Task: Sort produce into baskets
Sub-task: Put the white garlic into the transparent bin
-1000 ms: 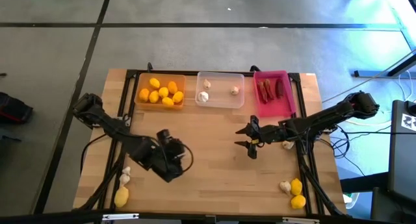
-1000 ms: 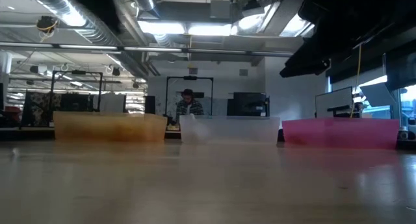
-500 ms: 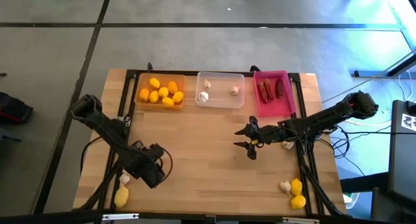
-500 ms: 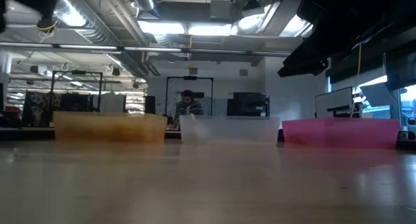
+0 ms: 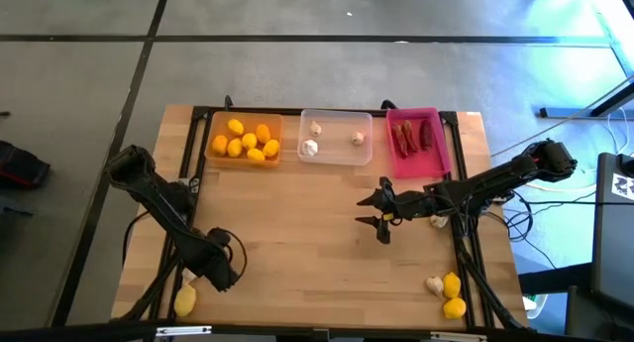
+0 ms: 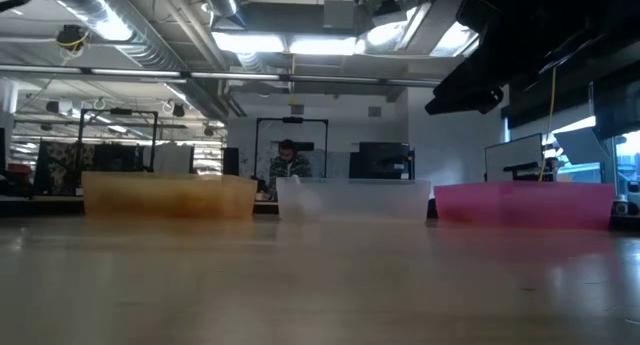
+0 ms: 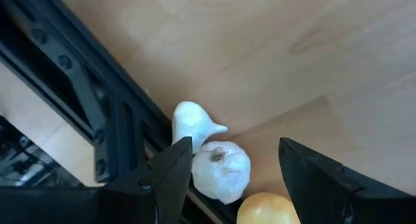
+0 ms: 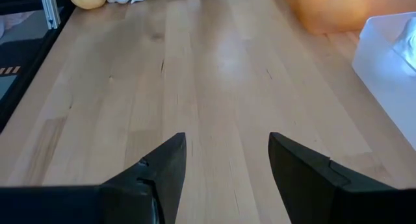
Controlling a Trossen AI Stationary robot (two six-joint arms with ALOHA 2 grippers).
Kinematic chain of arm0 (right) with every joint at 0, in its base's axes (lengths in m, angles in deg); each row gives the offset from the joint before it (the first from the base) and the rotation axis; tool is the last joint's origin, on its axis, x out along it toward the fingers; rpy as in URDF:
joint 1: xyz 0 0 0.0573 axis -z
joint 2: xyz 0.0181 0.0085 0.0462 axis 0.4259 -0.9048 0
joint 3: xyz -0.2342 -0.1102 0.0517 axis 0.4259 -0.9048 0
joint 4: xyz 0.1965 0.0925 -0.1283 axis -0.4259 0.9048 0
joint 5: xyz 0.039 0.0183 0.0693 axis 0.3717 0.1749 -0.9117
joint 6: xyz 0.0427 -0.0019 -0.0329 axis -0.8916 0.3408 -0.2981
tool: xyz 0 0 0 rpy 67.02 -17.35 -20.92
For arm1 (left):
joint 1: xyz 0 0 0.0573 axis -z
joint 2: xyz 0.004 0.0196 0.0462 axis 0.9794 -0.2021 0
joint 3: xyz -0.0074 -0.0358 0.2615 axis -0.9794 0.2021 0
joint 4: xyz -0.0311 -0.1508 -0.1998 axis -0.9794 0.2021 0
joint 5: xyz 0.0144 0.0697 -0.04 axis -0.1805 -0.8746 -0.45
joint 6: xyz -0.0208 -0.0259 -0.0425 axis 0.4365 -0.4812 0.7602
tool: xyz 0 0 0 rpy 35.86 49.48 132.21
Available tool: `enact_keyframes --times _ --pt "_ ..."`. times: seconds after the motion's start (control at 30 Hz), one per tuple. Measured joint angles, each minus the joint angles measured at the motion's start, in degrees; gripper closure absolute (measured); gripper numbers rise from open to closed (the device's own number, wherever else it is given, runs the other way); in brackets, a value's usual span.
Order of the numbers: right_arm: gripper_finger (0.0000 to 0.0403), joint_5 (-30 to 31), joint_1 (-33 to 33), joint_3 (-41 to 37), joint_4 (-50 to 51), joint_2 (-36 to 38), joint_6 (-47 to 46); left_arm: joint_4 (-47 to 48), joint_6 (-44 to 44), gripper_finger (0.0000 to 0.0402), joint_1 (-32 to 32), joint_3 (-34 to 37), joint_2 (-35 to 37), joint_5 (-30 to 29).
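At table's front-left edge, left gripper (image 7: 227,178) part open above two garlic bulbs (image 7: 221,169), lemon (image 7: 266,210) touching, frame rail (image 7: 78,100) beside.

Table middle (image 5: 297,223) lies clear; trays (image 5: 336,137) line its far edge

Light wooden table top (image 5: 317,243) of butcher-block planks, bordered by a black metal frame (image 5: 297,111) and set on a grey concrete floor (image 5: 89,74) crossed by dark seams. To the left on the floor, a dark object with red trim (image 5: 18,171), cut off by the edge; to the right, cables (image 5: 525,218) and a black case bearing a white square marker (image 5: 621,186). Beyond the table in the low view, a workshop hall with ceiling light panels (image 6: 300,43), silver ducting (image 6: 120,30), shelving (image 6: 110,145) and a person (image 6: 288,163) seated among dark monitors (image 6: 380,160).
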Motion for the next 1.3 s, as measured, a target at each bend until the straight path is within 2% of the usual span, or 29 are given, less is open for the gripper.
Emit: enact_keyframes --times 0.53,0.83,1.3 --pt "0.0192 0.15 -0.01 0.02 0.39 0.0 0.22 -3.77 0.58 0.0182 1.23 6.25 -0.04 4.63" --pt "0.0192 0.48 -0.01 0.02 0.42 0.0 0.26 -9.52 0.56 0.0231 2.53 10.05 -0.04 4.74" --pt "0.0192 0.59 -0.02 0.02 0.18 0.0 0.24 -9.49 -0.95 0.0316 2.49 10.18 -0.04 4.75"
